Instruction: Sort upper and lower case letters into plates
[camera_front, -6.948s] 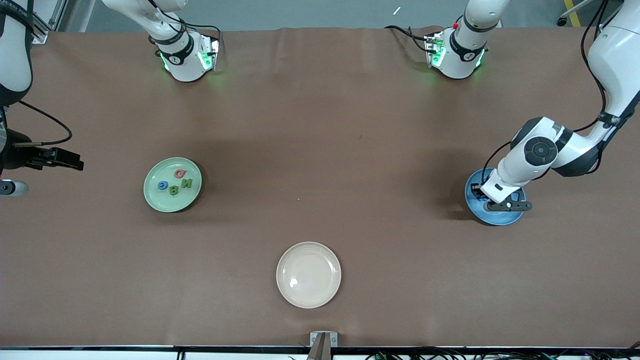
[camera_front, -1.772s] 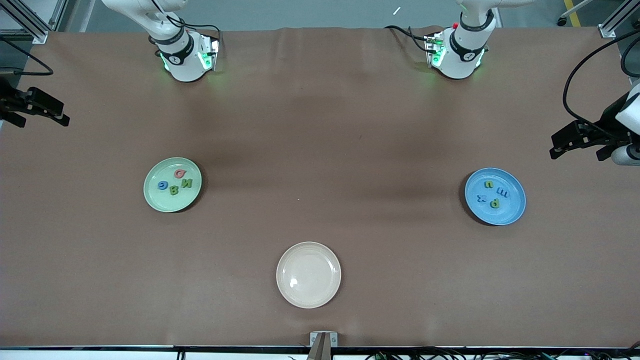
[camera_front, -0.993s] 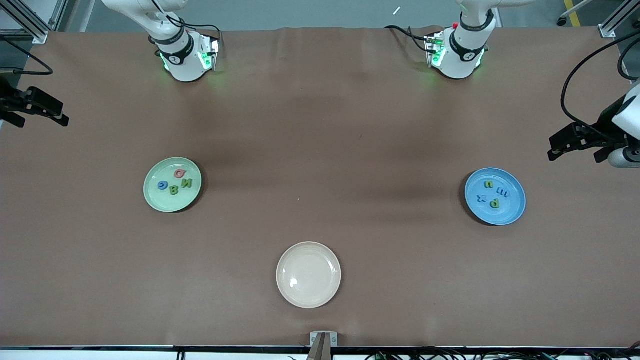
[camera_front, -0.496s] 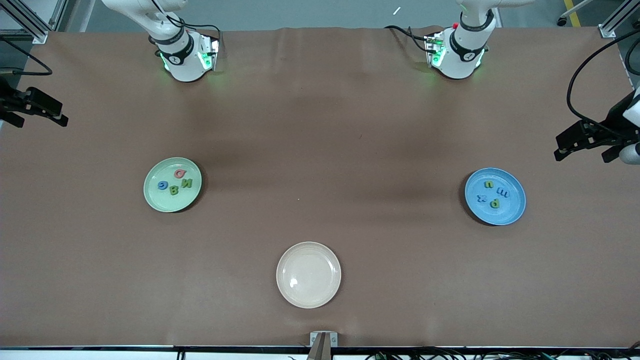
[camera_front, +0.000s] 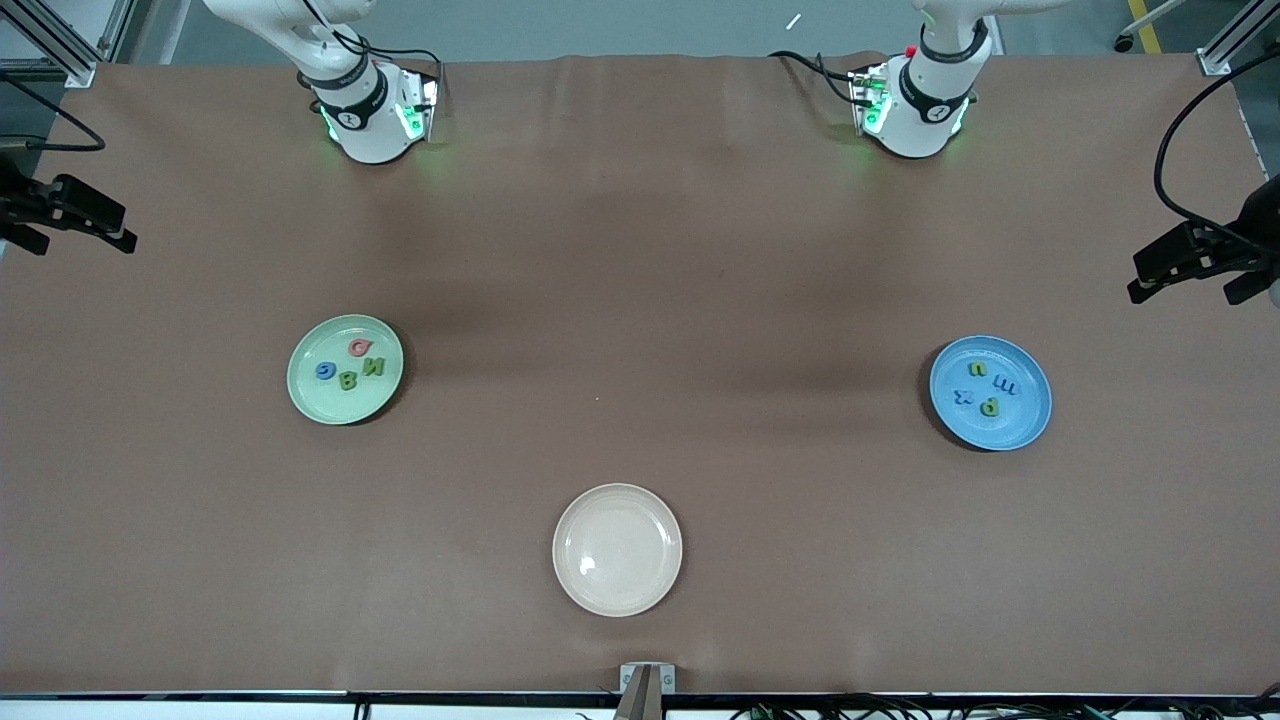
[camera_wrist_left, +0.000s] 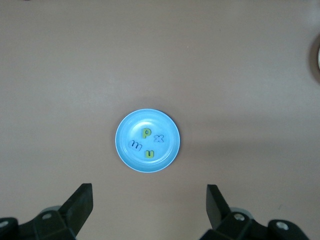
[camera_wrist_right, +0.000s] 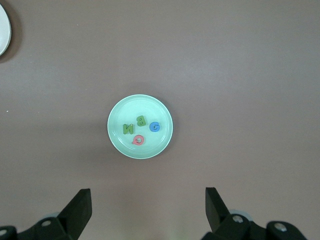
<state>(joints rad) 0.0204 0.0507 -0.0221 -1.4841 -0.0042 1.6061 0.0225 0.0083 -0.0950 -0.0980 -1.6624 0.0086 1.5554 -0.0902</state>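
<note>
A wide bench (camera_front: 640, 250) covered in brown sheeting fills the front view, with the two arm bases standing along its top edge. Three plates sit well apart on it. The pale green plate (camera_front: 345, 369) lies toward the right arm's end, at about nine o'clock from the bench's middle, and carries the four capitals: pink Q (camera_front: 359, 347), blue G (camera_front: 326, 371), green B (camera_front: 348, 380) and green N (camera_front: 373, 366), bunched close together near its centre. The bright blue plate (camera_front: 990, 392) lies toward the left arm's end, at about three o'clock, and carries the four small letters: green n (camera_front: 979, 369), blue m (camera_front: 1006, 386), blue x (camera_front: 964, 396) and green p (camera_front: 990, 407). The cream-white plate (camera_front: 617, 549) at six o'clock, nearest the front camera, is bare; it looks like the source dish, now emptied.

Each case has its own plate, so the sorting appears finished. That would explain the arms' posture: the left tool (camera_front: 1200, 262) hangs high over the bench edge at the left arm's end, its fingers (camera_wrist_left: 80, 205) spread wide and empty, looking down on the blue plate. The right tool (camera_front: 70, 215) waits the same way over its own end, fingers (camera_wrist_right: 80, 209) wide apart, holding nothing, above the green plate.
</note>
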